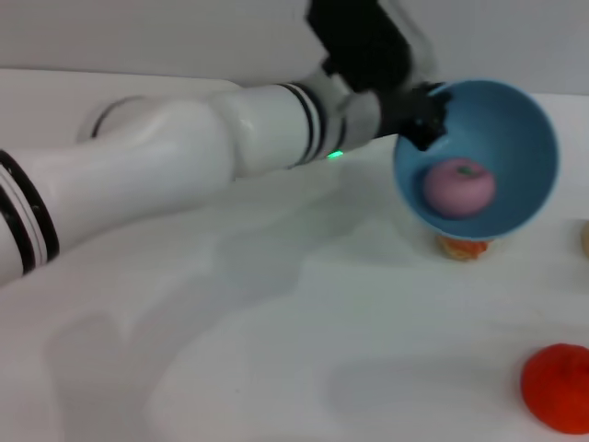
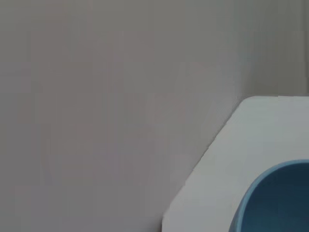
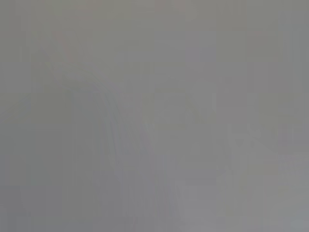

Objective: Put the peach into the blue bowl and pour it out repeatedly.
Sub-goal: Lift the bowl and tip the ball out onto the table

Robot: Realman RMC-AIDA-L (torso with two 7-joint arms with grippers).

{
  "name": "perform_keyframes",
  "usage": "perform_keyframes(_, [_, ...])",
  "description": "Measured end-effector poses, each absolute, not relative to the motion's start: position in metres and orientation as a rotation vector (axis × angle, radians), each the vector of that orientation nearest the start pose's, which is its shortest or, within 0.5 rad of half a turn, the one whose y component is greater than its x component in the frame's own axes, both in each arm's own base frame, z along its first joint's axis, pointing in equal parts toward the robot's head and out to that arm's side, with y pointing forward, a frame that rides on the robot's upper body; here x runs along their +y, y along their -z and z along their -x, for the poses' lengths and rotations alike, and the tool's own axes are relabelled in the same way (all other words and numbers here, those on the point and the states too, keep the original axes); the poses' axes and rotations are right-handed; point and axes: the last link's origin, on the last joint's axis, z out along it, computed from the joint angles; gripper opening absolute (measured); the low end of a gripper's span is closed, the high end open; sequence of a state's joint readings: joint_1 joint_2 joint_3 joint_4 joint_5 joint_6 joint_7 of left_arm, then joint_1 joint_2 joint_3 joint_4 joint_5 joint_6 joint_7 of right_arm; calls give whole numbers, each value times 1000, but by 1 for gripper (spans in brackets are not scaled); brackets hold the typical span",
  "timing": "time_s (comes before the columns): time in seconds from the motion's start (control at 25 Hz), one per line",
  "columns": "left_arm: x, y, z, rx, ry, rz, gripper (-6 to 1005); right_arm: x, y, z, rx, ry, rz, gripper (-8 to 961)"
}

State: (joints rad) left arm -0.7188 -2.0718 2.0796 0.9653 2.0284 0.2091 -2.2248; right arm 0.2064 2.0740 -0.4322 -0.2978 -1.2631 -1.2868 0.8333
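The blue bowl [image 1: 515, 129] is lifted off the table at the far right and tipped so its mouth faces me. The pale pink peach [image 1: 458, 187] lies inside it against the lower wall. My left gripper [image 1: 425, 118] reaches across from the left and is shut on the bowl's rim at its left side. Part of the bowl's rim [image 2: 270, 193] shows in the left wrist view. My right gripper is out of view; the right wrist view shows only grey.
An orange ridged piece [image 1: 462, 247] lies on the white table [image 1: 304, 331] just under the bowl. A red-orange bumpy fruit [image 1: 558, 387] sits at the near right. Another small item [image 1: 584, 238] peeks in at the right edge. My left arm spans the far left.
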Motion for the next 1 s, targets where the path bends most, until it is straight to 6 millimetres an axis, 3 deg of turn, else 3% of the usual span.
perform_keyframes(0.24, [368,135,72,332,268,2365,0,250,-44,-402,826,-837,1550,628])
perform_keyframes(0.28, [368,135,72,332,268,2365,0,249,-44,-402,828,-841,1546,628])
perform_keyframes(0.44, [350,141,66,651,221,2236,-1,247,-42,-403,840,-848,1529,628])
perform_keyframes(0.76, [321,152,70,1120,107,1939,-1,246,-40,-404,854,-846,1516,628])
perform_keyframes(1.0, [300,162,80,1304,53,1826,0,247,-37,-404,863,-849,1516,627])
